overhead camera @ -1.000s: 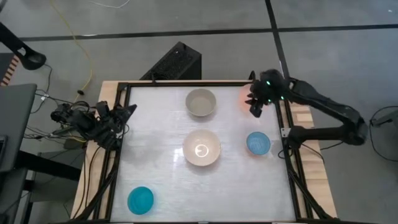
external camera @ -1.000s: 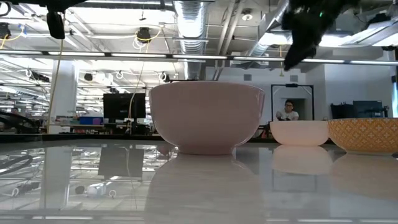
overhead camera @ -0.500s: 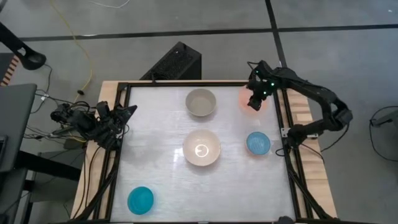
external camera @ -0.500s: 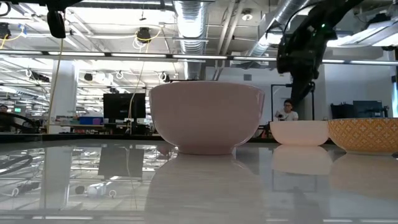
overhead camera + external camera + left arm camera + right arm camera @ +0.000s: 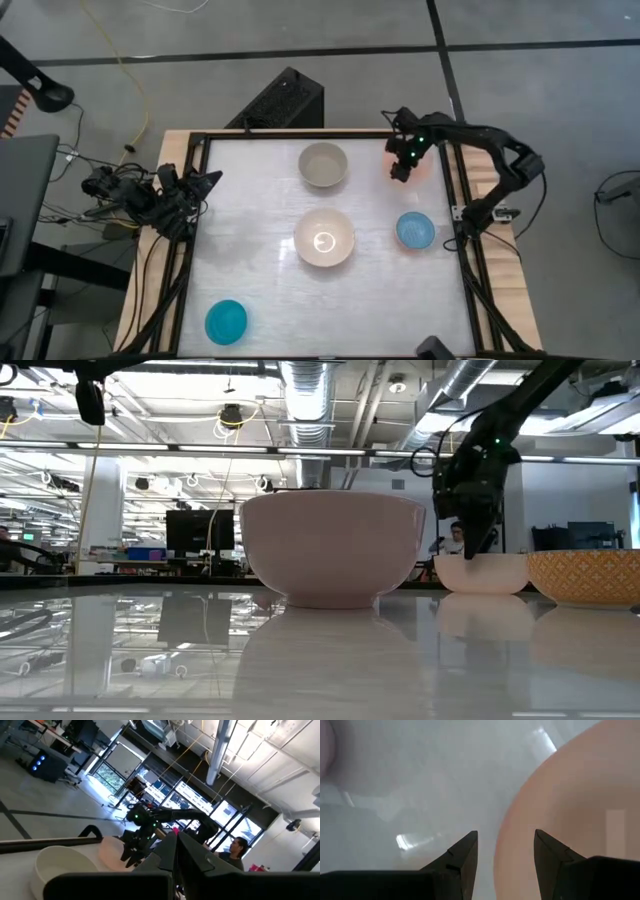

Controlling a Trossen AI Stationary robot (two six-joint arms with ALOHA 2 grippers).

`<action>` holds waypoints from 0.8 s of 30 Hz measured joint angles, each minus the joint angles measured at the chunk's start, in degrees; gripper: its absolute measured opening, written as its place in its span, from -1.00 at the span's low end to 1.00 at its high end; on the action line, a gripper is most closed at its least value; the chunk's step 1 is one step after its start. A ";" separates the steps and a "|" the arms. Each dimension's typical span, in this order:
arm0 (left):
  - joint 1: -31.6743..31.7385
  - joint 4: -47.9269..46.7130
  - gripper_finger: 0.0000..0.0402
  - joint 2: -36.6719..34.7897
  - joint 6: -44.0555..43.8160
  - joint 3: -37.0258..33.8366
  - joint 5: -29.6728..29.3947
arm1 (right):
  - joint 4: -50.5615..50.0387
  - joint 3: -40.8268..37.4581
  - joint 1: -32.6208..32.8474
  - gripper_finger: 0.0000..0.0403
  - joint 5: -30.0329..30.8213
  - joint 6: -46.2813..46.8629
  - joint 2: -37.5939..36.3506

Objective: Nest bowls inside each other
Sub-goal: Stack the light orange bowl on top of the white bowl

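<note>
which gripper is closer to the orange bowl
Right. The right gripper is open, straddling the orange bowl's rim. The left gripper waits shut at the table's opposite edge.

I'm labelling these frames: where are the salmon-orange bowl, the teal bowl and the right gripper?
salmon-orange bowl (image 5: 580, 810): right wrist view, inner wall.
teal bowl (image 5: 226, 321): high view, centre.
right gripper (image 5: 505, 851): right wrist view, midway between fingertips.

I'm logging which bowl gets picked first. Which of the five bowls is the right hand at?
The salmon-orange bowl at the table's far right corner; the open right hand straddles its rim. The other bowls sit apart from it.
</note>
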 joint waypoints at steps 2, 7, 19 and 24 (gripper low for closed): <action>0.00 0.01 -1.00 0.00 0.10 0.00 -0.59 | 0.75 0.01 0.75 -0.25 0.81 -0.03 1.22; 0.02 0.01 -1.00 0.00 0.29 0.00 -1.70 | 1.54 0.04 1.63 -0.76 -3.29 -0.19 3.79; 0.02 0.01 -1.00 -0.01 0.22 -0.02 -1.93 | 10.01 -0.14 3.20 -0.99 -36.30 6.37 -4.69; 0.02 -0.01 -1.00 0.00 0.15 -0.02 -2.09 | 19.67 -0.10 8.66 -0.99 -38.03 15.10 -14.10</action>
